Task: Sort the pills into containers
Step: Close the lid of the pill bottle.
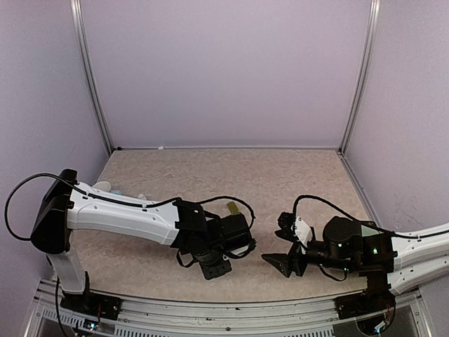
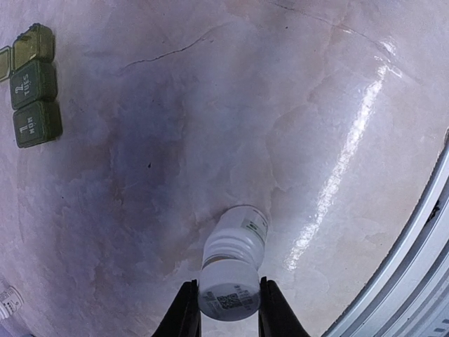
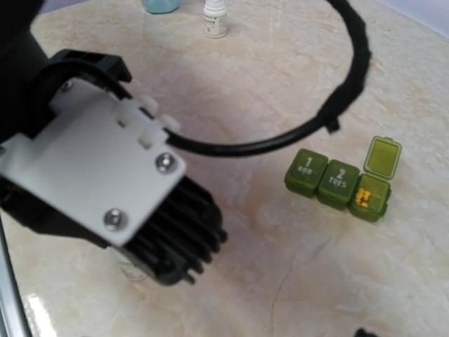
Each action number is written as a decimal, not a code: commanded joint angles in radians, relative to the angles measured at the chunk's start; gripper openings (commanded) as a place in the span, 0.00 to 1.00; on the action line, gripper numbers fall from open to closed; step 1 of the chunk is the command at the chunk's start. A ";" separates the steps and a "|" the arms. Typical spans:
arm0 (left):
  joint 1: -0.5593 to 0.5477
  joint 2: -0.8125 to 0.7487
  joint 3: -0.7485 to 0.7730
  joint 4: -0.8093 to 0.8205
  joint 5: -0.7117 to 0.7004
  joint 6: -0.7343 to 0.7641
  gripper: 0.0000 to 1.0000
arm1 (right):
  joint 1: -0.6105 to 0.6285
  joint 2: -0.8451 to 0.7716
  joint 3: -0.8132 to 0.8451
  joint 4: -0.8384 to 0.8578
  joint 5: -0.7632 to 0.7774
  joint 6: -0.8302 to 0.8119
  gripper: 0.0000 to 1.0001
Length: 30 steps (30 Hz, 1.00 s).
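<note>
Three joined green compartments make up the pill box (image 3: 337,184), lying on the counter (image 3: 280,70) mid-scene just beyond my left arm (image 1: 126,214), one end cell open with yellow pills (image 3: 363,197) inside. My left jaws are clamped on a white bottle (image 2: 231,263); the right jaws are wide open.

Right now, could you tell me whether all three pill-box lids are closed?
No: the end lid of the pill box is flipped open, showing yellow pills inside.
</note>
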 commanded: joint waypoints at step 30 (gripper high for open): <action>0.013 0.002 0.003 0.008 -0.008 0.013 0.23 | -0.007 -0.005 0.029 -0.006 -0.010 -0.016 0.79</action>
